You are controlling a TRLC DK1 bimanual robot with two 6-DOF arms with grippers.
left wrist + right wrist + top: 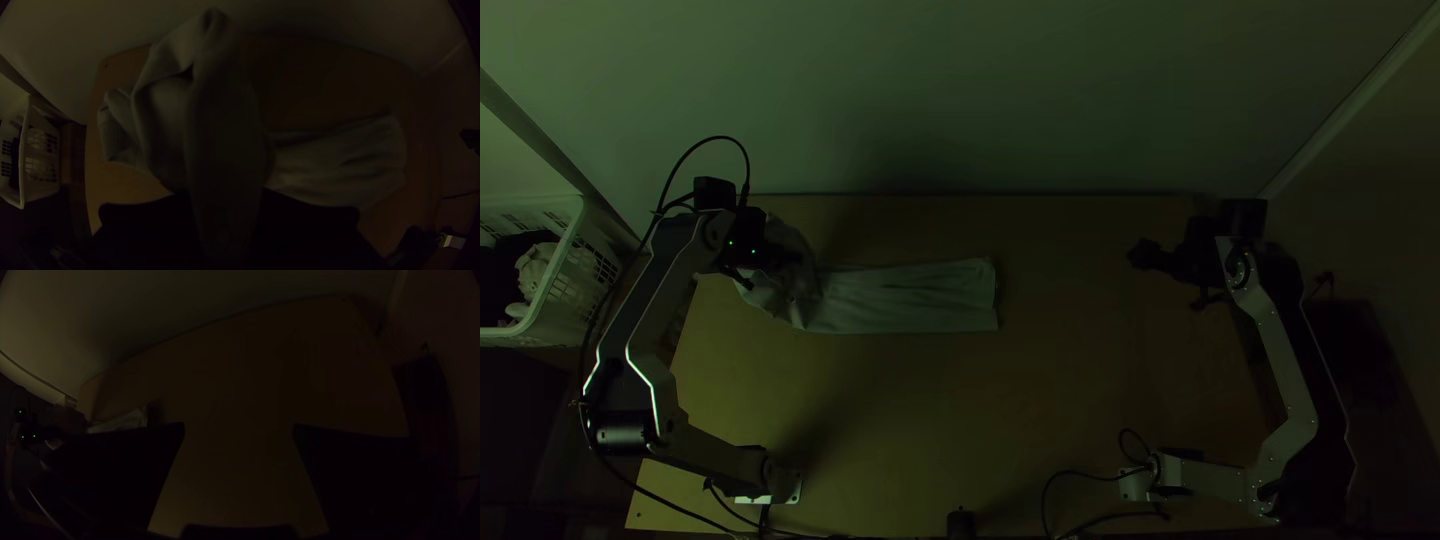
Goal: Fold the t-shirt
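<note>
Bunched t-shirt (910, 298), left gripper (774, 270) on it

So the shirt's on the far left part of the table (930, 410), crumpled at one end, with a flatter strip running toward the middle. It's pretty dark, but the left one looks pinched on a raised bit of cloth. The right gripper (1168, 279) is well apart from it over the right side, fingers wide. White basket (568, 300) sits just off the table's left edge.

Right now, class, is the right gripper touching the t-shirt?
Apart: the top view shows bare table between the right gripper and the t-shirt.
</note>
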